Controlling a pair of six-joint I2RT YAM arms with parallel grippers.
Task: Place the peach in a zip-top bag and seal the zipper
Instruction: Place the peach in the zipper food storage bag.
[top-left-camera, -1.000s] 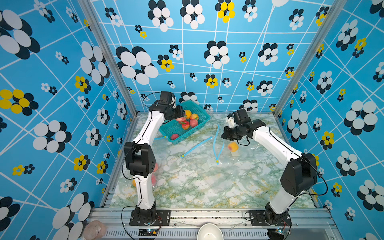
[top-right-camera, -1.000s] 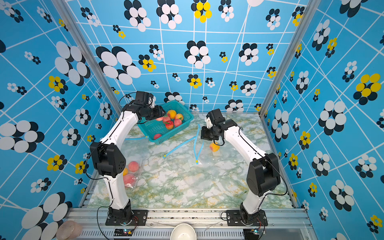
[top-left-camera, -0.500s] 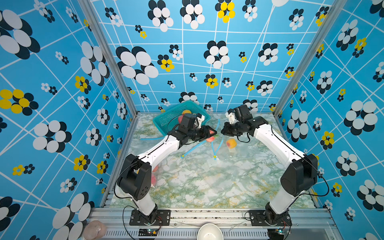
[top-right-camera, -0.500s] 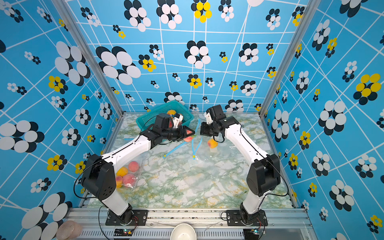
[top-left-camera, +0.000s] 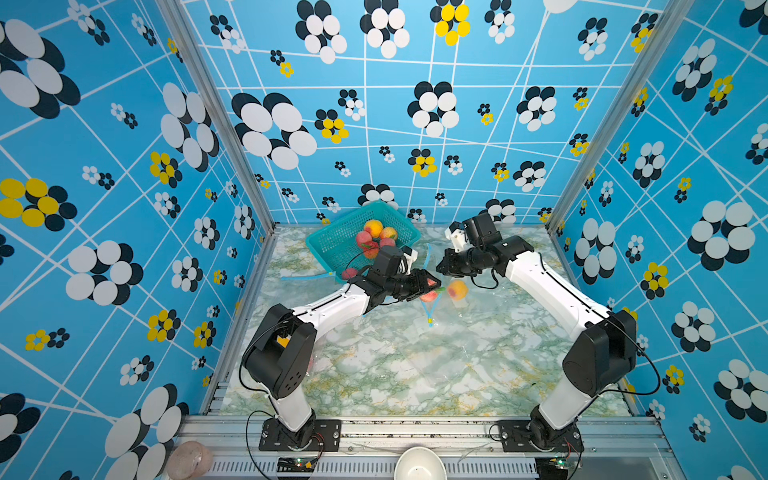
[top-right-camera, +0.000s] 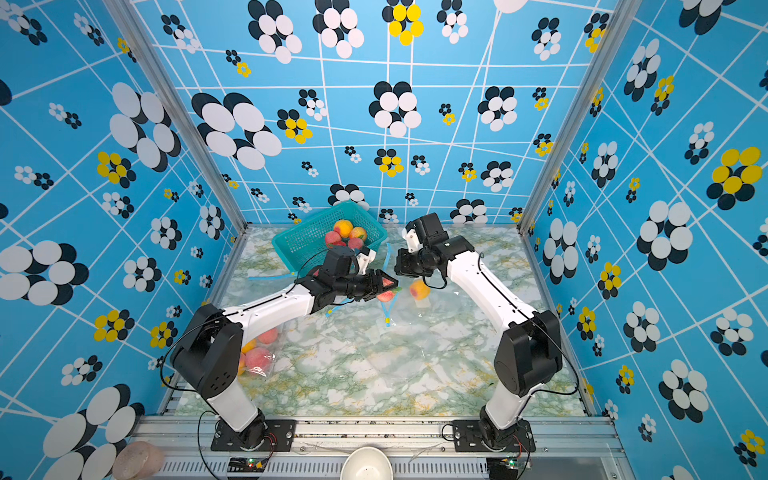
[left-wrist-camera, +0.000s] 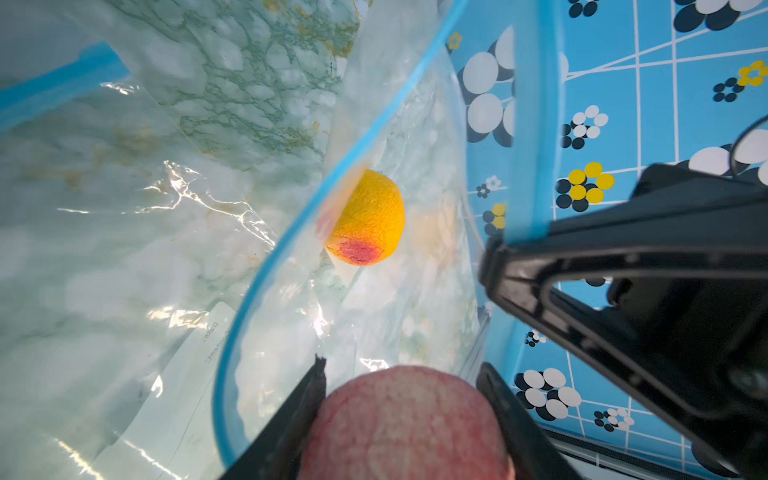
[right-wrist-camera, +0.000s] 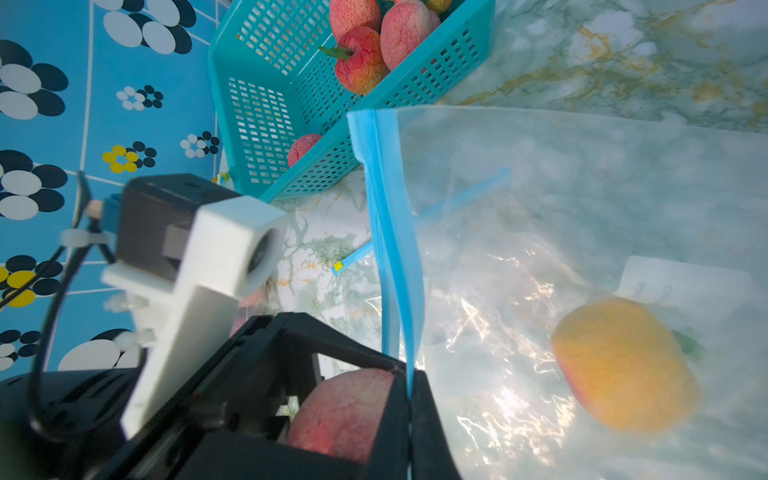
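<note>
A reddish peach sits between the fingers of my left gripper, which is shut on it. In both top views that gripper hangs at the mouth of the clear zip-top bag. My right gripper is shut on the bag's blue zipper strip and holds that edge up off the table. The open blue rim curves right in front of the held peach. An orange-yellow peach lies inside the bag.
A teal basket with several peaches stands at the back, just behind my left wrist. A second clear bag holding peaches lies at the front left by the left arm's base. Another blue zipper strip lies left of the basket.
My left arm has swung from the basket across to the bag's mouth, carrying the reddish peach. The right gripper has stayed shut on the zipper edge, shifting only slightly.
</note>
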